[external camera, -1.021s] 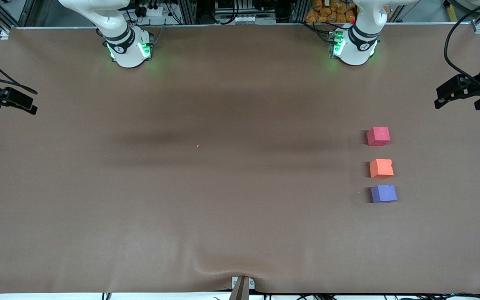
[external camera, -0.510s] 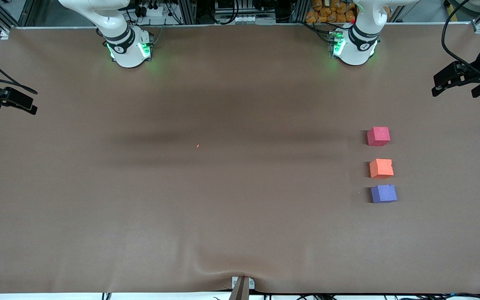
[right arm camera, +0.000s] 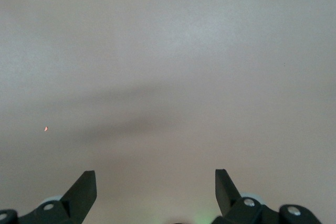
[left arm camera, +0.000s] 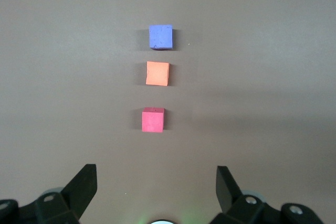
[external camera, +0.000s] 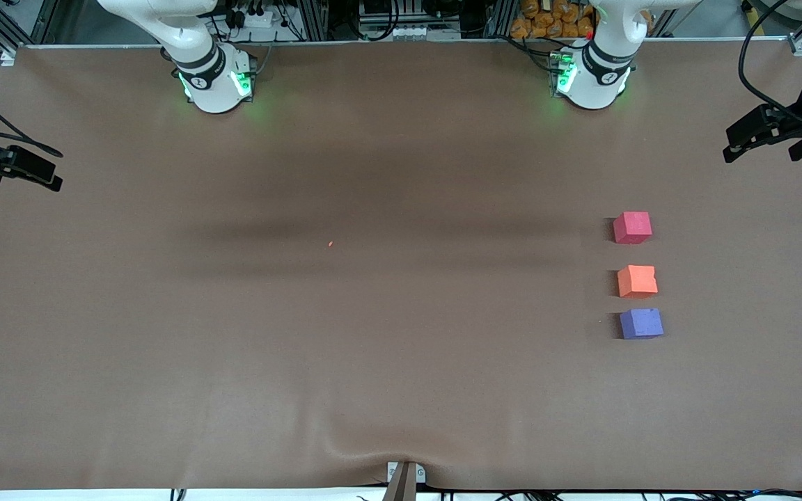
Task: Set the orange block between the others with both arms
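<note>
Orange block [external camera: 637, 280] sits between pinkish-red cube [external camera: 632, 227] and purple cube [external camera: 641, 323], apart from both; looks light, soft foam, grip flat side faces; left gripper [left arm camera: 156, 186] and right gripper [right arm camera: 155, 184] both spread, empty, over bare table [external camera: 373, 334].

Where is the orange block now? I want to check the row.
The orange block sits on the table toward the left arm's end, between the pinkish-red block, which is farther from the front camera, and the purple block, which is nearer.

Matte foam-like orange block [external camera: 637, 280], brown paper-like table [external camera: 373, 348]
</note>
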Available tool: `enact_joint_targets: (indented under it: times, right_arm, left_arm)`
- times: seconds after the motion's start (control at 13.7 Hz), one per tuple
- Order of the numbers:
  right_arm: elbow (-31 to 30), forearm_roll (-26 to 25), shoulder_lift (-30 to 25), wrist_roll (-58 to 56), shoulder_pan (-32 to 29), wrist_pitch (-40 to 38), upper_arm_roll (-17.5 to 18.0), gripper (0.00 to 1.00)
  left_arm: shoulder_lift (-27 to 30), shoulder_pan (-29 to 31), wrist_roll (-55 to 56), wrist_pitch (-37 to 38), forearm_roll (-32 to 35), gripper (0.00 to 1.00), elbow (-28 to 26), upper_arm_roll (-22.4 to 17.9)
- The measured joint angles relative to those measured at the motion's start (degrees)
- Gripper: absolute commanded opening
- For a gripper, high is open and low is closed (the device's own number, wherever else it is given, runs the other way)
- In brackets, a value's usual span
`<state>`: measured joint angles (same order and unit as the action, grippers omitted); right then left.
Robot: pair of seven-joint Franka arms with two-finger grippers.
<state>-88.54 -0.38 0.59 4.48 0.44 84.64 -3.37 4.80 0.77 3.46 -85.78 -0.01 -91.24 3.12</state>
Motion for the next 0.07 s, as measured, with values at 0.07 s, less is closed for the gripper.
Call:
enact_joint_targets:
  times: [0.07]
  right_arm:
    - [0.0,0.0,0.0,0.0,0.0,0.0,0.0,1.00]
  left_arm:
    - [-0.2,0.0,0.0,0.3,0.0,1.00,0.2,-0.1]
